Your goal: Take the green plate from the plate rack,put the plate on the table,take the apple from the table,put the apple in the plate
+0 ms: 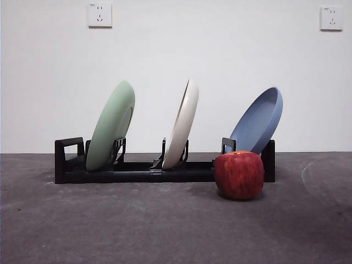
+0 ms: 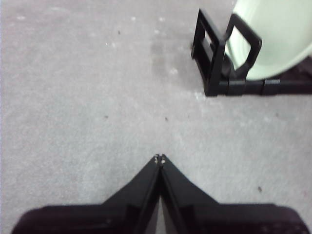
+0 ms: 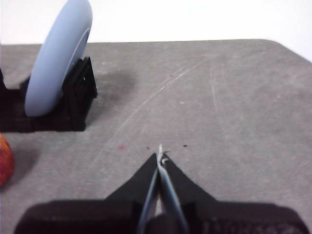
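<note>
From the front we see the green plate (image 1: 111,125) leaning in the plate rack (image 1: 137,171), the apple (image 1: 239,174) on the table (image 1: 137,225). Only wrist views show the left gripper (image 2: 159,158) and right gripper (image 3: 160,155), tips pressed together.

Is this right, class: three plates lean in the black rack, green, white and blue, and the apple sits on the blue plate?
Not quite. The front view shows the apple on the table in front of the rack, not on the blue plate. The green plate and white plate do lean in the rack.
</note>
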